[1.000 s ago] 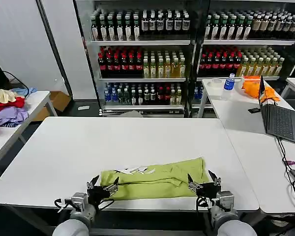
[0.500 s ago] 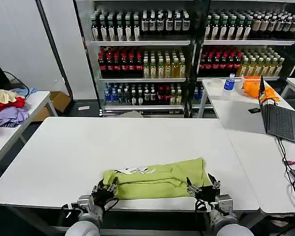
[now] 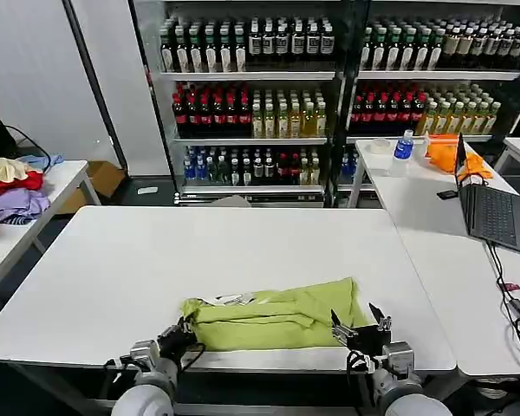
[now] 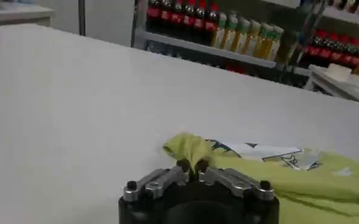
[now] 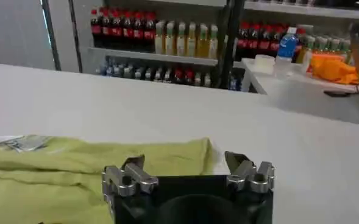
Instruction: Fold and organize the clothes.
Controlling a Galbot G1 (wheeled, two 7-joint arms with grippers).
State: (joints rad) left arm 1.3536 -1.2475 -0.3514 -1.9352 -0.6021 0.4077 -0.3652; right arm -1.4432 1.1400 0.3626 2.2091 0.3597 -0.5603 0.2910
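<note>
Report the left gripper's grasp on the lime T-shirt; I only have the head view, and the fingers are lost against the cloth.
Observer: In the left wrist view, the left gripper is shut on a bunched corner of the T-shirt.
Operator: Now give me the right one.
Observer: The right gripper is open. One finger sits at the shirt's edge and the other is over the bare table.
Operator: Say where the print is.
Observer: The printed graphic faces up just beyond the pinched corner.
</note>
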